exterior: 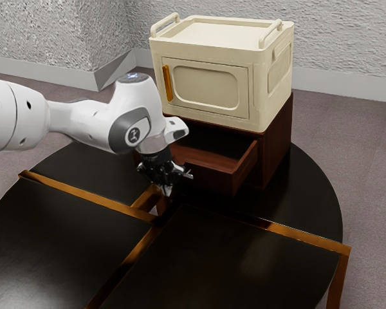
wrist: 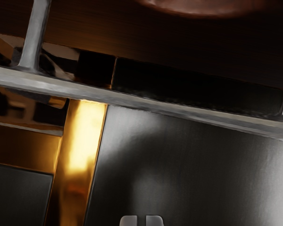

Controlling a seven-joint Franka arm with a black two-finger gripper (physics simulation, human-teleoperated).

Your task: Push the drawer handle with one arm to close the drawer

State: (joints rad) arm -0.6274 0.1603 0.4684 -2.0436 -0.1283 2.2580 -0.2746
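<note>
The jaws of the black gripper (exterior: 166,190) are drawn in narrow, only a slim gap between the tips, and they have nothing between them. Right by them is the drawer's grey metal handle (wrist: 155,106), a long bar on two posts, partly hidden from where I look by the gripper. The handle sits on the front of the reddish-brown drawer (exterior: 215,179), which juts out of its dark wooden cabinet (exterior: 278,145), so I can see down inside it. On top of the cabinet stands a cream box (exterior: 262,96) with an upright orange pull (exterior: 168,84) on its door and a rail at each end of its top. The white arm (exterior: 87,122) carries a small round emblem on its joint, too small for me to read. All this stands on a round black table (exterior: 302,199) crossed by gold strips (exterior: 302,235), with mauve-grey carpet (exterior: 373,167) around it and rough pale walls (exterior: 103,32) behind.
</note>
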